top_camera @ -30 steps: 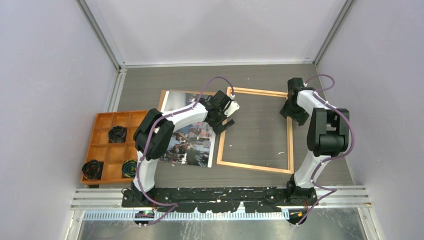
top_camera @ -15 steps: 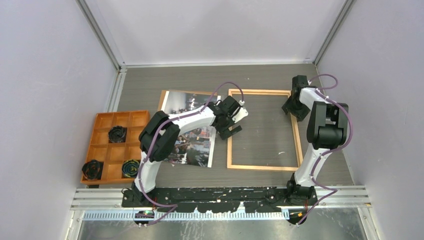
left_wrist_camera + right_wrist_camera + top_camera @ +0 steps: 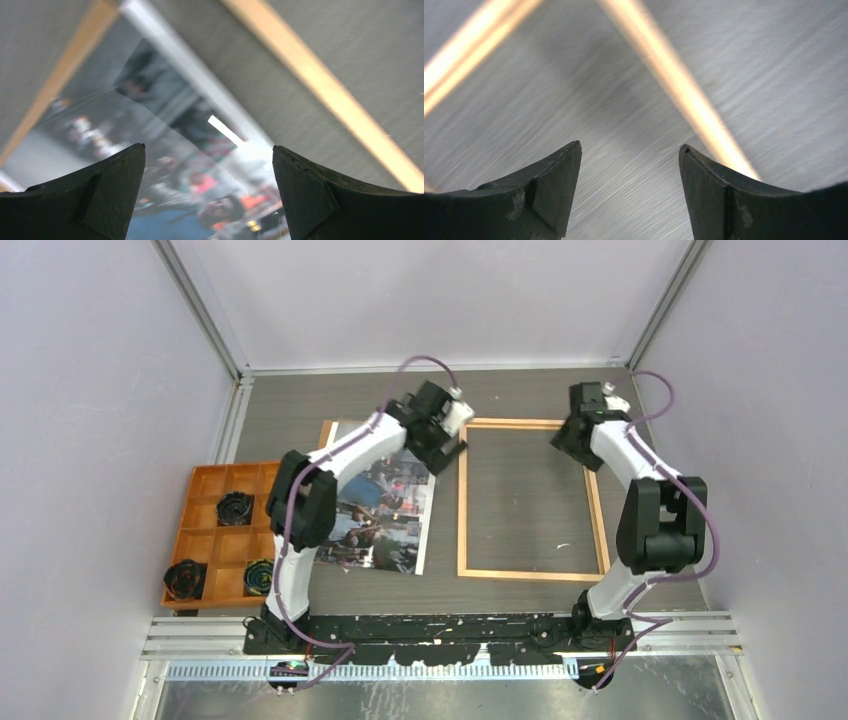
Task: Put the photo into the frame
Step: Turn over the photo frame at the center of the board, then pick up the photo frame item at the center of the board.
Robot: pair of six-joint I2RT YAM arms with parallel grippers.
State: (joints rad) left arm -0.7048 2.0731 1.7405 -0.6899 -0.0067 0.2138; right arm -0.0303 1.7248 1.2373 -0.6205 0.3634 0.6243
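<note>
My left claw (image 3: 446, 448) gapes wide, right claw (image 3: 568, 446) parted, both empty.
Colourful crowd-scene paper photo (image 3: 385, 512) lies flat on grey desk (image 3: 290, 400), just left of thin light-orange wooden rectangular frame (image 3: 463, 510), outside it.

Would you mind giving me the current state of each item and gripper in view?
Photo: flat on the table, picture side up, outside the frame, to its left.
Frame: flat on the table, nothing inside.
Left gripper: open, empty, above the photo's edge.
Right gripper: open, empty, above a frame corner.
Orange tray: three compartments hold dark round items.
</note>
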